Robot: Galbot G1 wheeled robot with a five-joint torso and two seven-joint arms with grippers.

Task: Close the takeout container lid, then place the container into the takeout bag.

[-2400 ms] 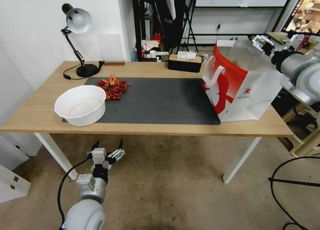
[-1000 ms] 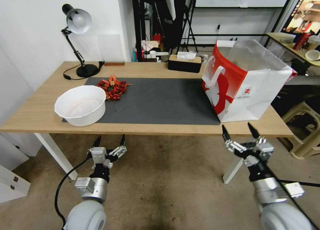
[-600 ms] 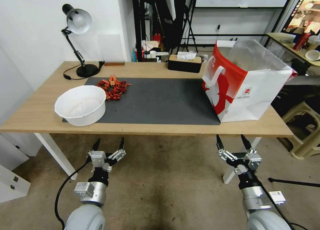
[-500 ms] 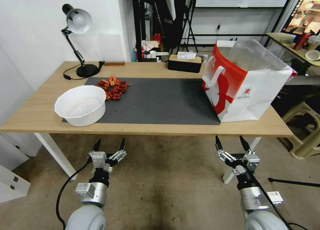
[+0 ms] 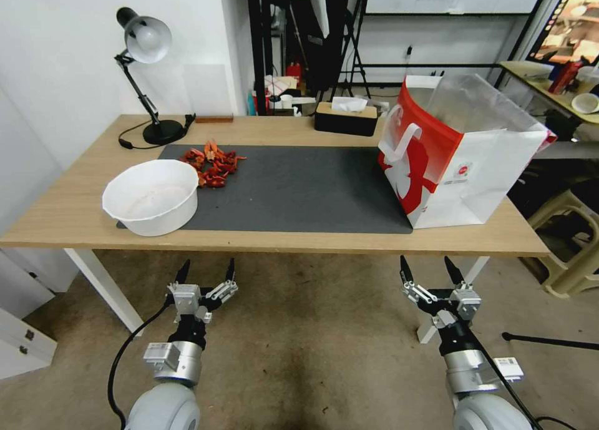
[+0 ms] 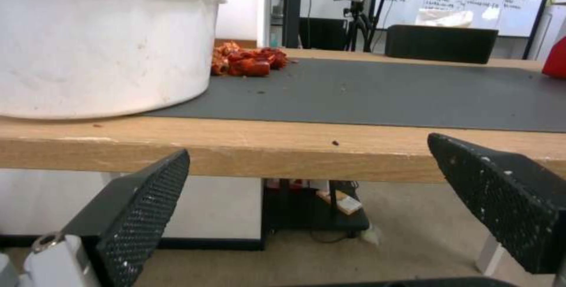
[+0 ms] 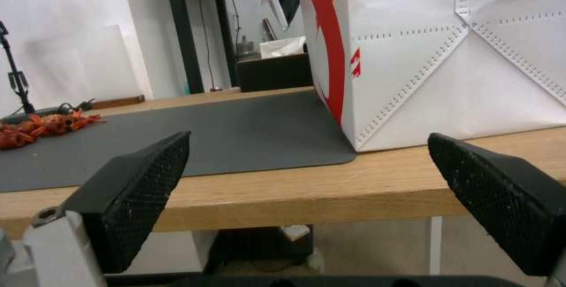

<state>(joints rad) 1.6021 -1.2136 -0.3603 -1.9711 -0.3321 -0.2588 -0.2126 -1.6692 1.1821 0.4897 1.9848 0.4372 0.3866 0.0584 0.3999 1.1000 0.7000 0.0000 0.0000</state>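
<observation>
Both tools are hanging low before the surface [image 5: 274, 241], the left tool [image 5: 206, 269] and right tool [image 5: 428, 266] each spread and carrying nothing. The takeout bag [image 5: 455, 161] is standing open at the right end (its contents hidden); parking clear of it looks wise.

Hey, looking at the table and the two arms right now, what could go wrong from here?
1. Both open pincers, left and right, sit in front of the table edge; reaching forward too low could strike it.
2. The takeout bag stands at the table's right end, partly off the mat; a nudge might tip it off.
</observation>
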